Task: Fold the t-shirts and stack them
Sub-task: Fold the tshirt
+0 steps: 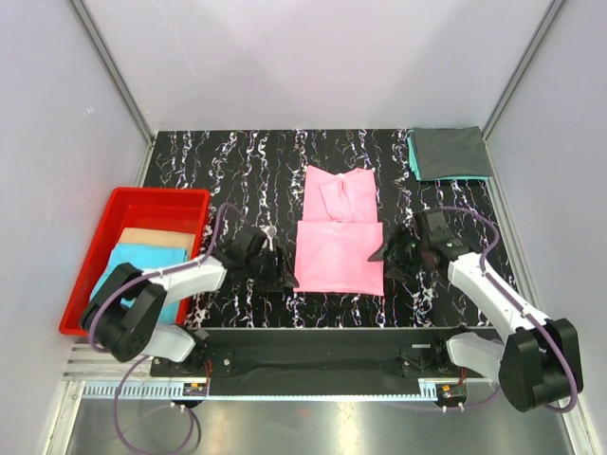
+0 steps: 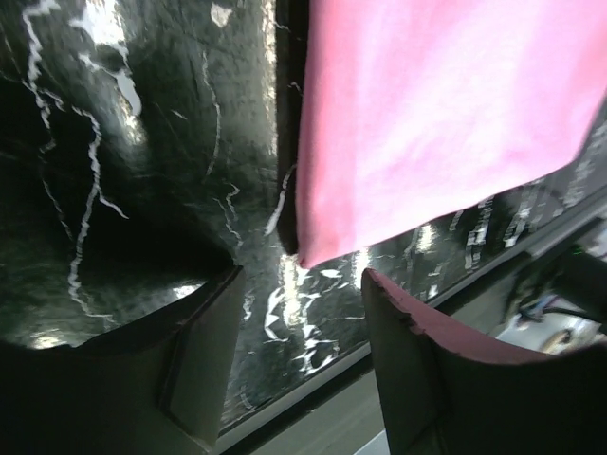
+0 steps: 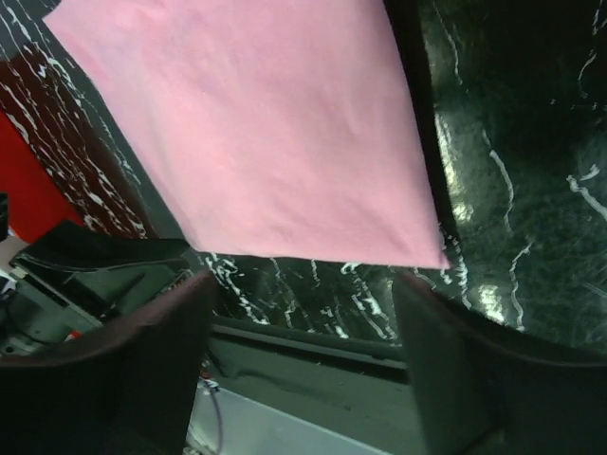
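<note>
The bright pink t-shirt [image 1: 340, 256] lies partly folded in the middle of the table, its lower half a flat rectangle and its collar end [image 1: 340, 194] behind it. My left gripper [image 1: 281, 273] sits just off the shirt's left edge, open and holding nothing. In the left wrist view the pink cloth's corner [image 2: 436, 114] lies just ahead of the left gripper [image 2: 299, 322]. My right gripper [image 1: 385, 254] stands open at the shirt's right edge. The right wrist view shows the pink shirt [image 3: 266, 133] beyond the empty right gripper [image 3: 303, 322]. A folded dark grey t-shirt [image 1: 451, 152] rests on a teal one [image 1: 413, 154] at the back right.
A red plastic bin [image 1: 142, 201] stands at the left with light blue cloth [image 1: 133, 265] and tan cloth [image 1: 152, 237] in it. The black marbled table [image 1: 237, 171] ends at a metal rail near the arm bases. Grey walls close in the sides and back.
</note>
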You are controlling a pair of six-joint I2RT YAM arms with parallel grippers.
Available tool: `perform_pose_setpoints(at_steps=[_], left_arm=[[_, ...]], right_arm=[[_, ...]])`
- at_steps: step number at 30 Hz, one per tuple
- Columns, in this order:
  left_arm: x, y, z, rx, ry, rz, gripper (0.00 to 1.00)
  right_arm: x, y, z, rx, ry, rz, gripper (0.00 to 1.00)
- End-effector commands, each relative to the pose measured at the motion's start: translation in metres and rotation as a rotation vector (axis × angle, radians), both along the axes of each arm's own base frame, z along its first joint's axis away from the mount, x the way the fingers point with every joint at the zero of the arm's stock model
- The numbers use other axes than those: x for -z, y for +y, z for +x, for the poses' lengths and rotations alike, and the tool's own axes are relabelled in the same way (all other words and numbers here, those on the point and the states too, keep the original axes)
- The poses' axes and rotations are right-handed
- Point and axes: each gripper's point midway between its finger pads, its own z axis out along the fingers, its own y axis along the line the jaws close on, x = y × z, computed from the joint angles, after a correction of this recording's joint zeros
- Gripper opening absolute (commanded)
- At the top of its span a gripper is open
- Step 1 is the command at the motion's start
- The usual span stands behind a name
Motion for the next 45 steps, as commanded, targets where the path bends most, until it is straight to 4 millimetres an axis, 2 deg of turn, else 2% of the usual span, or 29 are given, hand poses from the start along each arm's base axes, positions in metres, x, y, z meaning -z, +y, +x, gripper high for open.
perform_pose_setpoints(at_steps=[1, 2, 3, 5, 7, 9, 10, 13, 19, 24, 26, 29, 30, 31, 32, 33, 34, 36, 37, 41, 45], left_arm=[[0.001, -0.001, 0.003, -0.142, -0.002, -0.060, 0.60], [0.004, -0.002, 0.000, -0.142, 0.008, -0.064, 0.60], [0.005, -0.002, -0.002, -0.140, 0.012, -0.056, 0.60], [0.012, 0.000, -0.004, -0.121, 0.015, 0.001, 0.60], [0.015, 0.000, -0.003, -0.115, 0.019, 0.039, 0.59], [0.018, 0.004, -0.005, -0.124, 0.023, 0.068, 0.56], [0.020, 0.005, -0.005, -0.130, 0.025, 0.076, 0.51], [0.026, 0.007, -0.010, -0.137, 0.040, 0.098, 0.49], [0.035, 0.007, -0.011, -0.139, 0.050, 0.125, 0.47], [0.037, 0.005, -0.010, -0.136, 0.041, 0.134, 0.40], [0.040, 0.006, -0.010, -0.139, 0.040, 0.144, 0.36], [0.041, 0.008, -0.010, -0.138, 0.039, 0.157, 0.23], [0.042, 0.010, -0.011, -0.135, 0.038, 0.166, 0.18], [0.041, 0.011, -0.011, -0.133, 0.035, 0.172, 0.08], [0.042, 0.017, -0.013, -0.136, 0.038, 0.206, 0.05], [0.041, 0.021, -0.013, -0.135, 0.029, 0.223, 0.03], [0.039, 0.026, -0.016, -0.137, 0.026, 0.238, 0.04], [0.035, 0.030, -0.015, -0.150, 0.007, 0.244, 0.18], [0.030, 0.030, -0.016, -0.153, -0.001, 0.236, 0.39], [0.019, 0.021, -0.018, -0.137, -0.023, 0.178, 0.51], [0.025, 0.006, -0.027, -0.125, 0.021, 0.109, 0.54]], right_arm=[[0.013, -0.002, 0.003, 0.124, 0.043, 0.048, 0.58], [0.022, -0.005, -0.002, 0.134, 0.076, 0.033, 0.35], [0.027, -0.005, -0.006, 0.150, 0.102, 0.034, 0.22], [0.045, -0.008, -0.017, 0.177, 0.160, 0.027, 0.22], [0.056, -0.009, -0.023, 0.214, 0.197, 0.036, 0.31], [0.063, -0.011, -0.025, 0.252, 0.216, 0.033, 0.35], [0.067, -0.014, -0.026, 0.266, 0.216, 0.026, 0.37], [0.076, -0.023, -0.030, 0.302, 0.217, -0.017, 0.40], [0.081, -0.025, -0.031, 0.336, 0.200, -0.004, 0.47], [0.086, -0.026, -0.029, 0.347, 0.185, 0.002, 0.47], [0.090, -0.028, -0.031, 0.350, 0.191, -0.013, 0.44], [0.093, -0.032, -0.032, 0.335, 0.181, -0.043, 0.26], [0.093, -0.034, -0.031, 0.333, 0.180, -0.056, 0.11], [0.091, -0.034, -0.031, 0.326, 0.174, -0.056, 0.05], [0.089, -0.034, -0.032, 0.319, 0.174, -0.058, 0.00], [0.087, -0.034, -0.032, 0.313, 0.169, -0.060, 0.00], [0.083, -0.034, -0.031, 0.306, 0.155, -0.058, 0.00], [0.081, -0.033, -0.032, 0.291, 0.145, -0.057, 0.00], [0.080, -0.033, -0.032, 0.286, 0.140, -0.056, 0.00], [0.083, -0.029, -0.037, 0.270, 0.149, -0.033, 0.00], [0.085, -0.027, -0.038, 0.266, 0.147, -0.019, 0.00]])
